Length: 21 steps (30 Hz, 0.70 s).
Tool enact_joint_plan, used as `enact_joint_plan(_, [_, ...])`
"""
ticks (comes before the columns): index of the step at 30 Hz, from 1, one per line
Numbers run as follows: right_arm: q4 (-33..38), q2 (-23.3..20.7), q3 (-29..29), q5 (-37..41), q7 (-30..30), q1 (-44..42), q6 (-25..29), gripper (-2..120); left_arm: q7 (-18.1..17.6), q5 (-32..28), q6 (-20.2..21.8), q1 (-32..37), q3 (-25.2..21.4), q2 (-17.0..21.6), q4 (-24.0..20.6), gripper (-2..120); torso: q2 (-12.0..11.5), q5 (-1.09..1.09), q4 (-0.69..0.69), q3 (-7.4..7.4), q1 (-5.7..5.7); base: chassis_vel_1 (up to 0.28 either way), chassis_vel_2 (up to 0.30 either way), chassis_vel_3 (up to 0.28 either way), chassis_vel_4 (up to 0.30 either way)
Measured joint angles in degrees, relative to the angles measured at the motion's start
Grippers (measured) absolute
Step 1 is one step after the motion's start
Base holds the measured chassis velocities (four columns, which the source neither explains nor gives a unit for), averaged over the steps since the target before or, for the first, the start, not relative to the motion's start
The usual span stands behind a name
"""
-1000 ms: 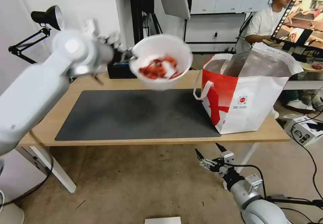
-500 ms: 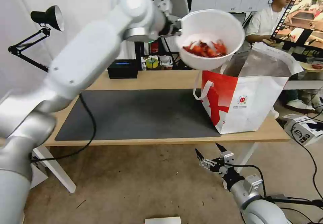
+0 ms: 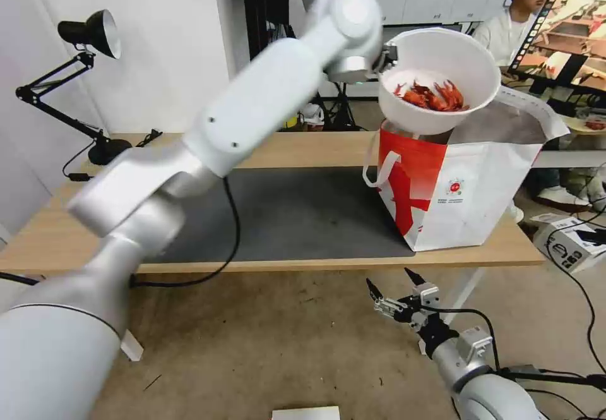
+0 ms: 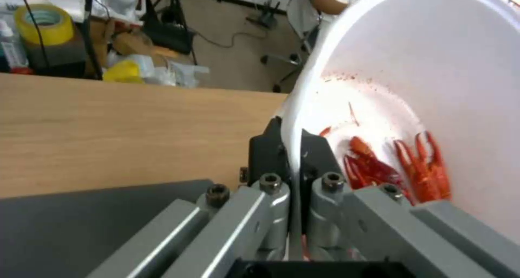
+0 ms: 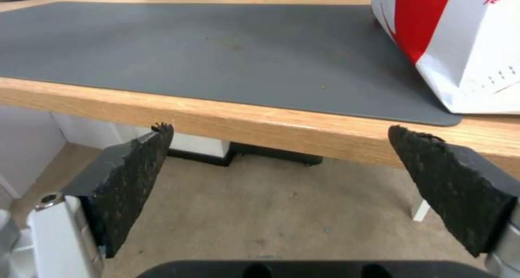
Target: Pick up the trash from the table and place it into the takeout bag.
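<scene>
The left gripper (image 3: 386, 55) is clenched on the rim of the bowl (image 3: 439, 79) and holds it just above the open takeout bag (image 3: 464, 180). The step is the carry; next it needs lowering inside, then releasing. The right gripper (image 3: 390, 290) waits released below the table (image 3: 303, 148).

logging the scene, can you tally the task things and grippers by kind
bowl: 1
bag: 1
table: 1
grippers: 2, left gripper shut on the bowl rim, right gripper open below the table edge
total: 5
</scene>
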Motion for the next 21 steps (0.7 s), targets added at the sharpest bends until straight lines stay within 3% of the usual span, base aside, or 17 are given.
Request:
enact_joint_plan(7, [0.00,0.00,0.00,0.00,0.00,0.00,0.00,100,0.59,6.92,-4.65,2.24,1.88,-1.42,0.90,0,0.00,-0.01,0.00,0.00,0.00,0.000,0.000,0.000,0.000])
enact_joint_plan(21, [0.00,0.00,0.00,0.00,0.00,0.00,0.00,100,4.95,17.42,-6.42,4.10,7.55,0.71,-3.06,0,0.00,-0.02,0.01,0.00,-0.01,0.000,0.000,0.000,0.000])
